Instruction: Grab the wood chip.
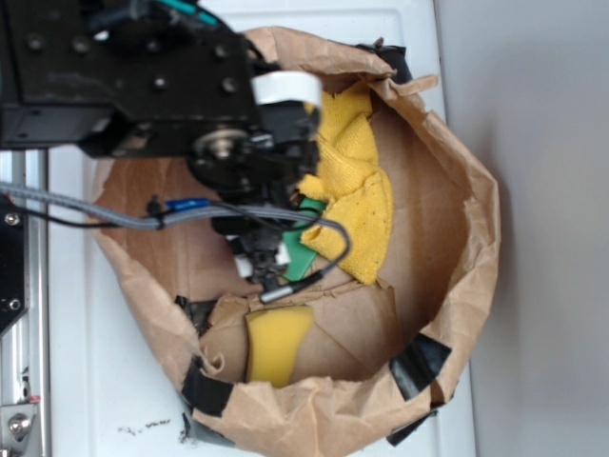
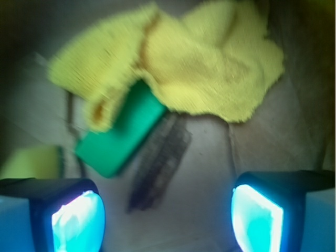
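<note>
In the wrist view the wood chip (image 2: pixel 160 160), a dark streaky sliver, lies slanted on the brown paper floor just right of a flat green block (image 2: pixel 122 133). My gripper (image 2: pixel 167 218) is open above the floor; its two glowing fingers stand wide apart at the bottom corners. The chip's lower end reaches toward the gap between them, nearer the left finger, and nothing is held. In the exterior view the arm and gripper (image 1: pixel 269 265) hang over the middle of the paper bag (image 1: pixel 457 286). Only a part of the green block (image 1: pixel 303 255) shows there. The wood chip is hidden.
A crumpled yellow cloth (image 2: pixel 184 68) lies behind the chip and overlaps the block's top end (image 1: pixel 360 190). A yellow sponge (image 1: pixel 276 343) sits near the bag's front wall (image 2: pixel 31 160). Rolled bag walls with black tape ring the floor. A grey cable (image 1: pixel 114 211) runs to the gripper.
</note>
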`<control>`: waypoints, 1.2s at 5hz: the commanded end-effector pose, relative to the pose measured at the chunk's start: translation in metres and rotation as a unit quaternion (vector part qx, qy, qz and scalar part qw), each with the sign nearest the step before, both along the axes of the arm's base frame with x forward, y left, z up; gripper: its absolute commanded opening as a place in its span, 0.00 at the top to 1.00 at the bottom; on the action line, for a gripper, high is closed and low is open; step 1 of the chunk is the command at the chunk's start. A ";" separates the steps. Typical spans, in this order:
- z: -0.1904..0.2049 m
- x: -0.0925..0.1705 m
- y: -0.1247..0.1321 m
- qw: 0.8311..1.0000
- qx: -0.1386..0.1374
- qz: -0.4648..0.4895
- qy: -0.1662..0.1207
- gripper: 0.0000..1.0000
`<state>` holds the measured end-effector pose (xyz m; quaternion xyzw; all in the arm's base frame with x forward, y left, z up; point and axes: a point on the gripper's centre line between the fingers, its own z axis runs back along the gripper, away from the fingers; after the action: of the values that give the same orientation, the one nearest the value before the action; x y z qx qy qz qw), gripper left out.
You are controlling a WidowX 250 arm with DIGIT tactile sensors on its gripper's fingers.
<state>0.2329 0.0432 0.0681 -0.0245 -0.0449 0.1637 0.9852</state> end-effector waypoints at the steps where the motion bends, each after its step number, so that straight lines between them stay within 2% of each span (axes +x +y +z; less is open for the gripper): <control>1: -0.017 0.006 0.006 0.999 0.026 -0.004 -0.034 0.00; 2: -0.019 0.009 -0.002 0.999 0.024 -0.001 -0.039 0.00; 3: -0.026 0.011 -0.007 0.999 0.034 0.001 -0.040 0.00; 5: -0.021 0.020 -0.019 0.999 0.043 0.021 -0.025 0.00; 6: -0.026 0.022 -0.020 0.998 0.044 0.019 -0.038 0.00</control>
<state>0.2471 0.0252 0.0358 0.0157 -0.0781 0.1828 0.9799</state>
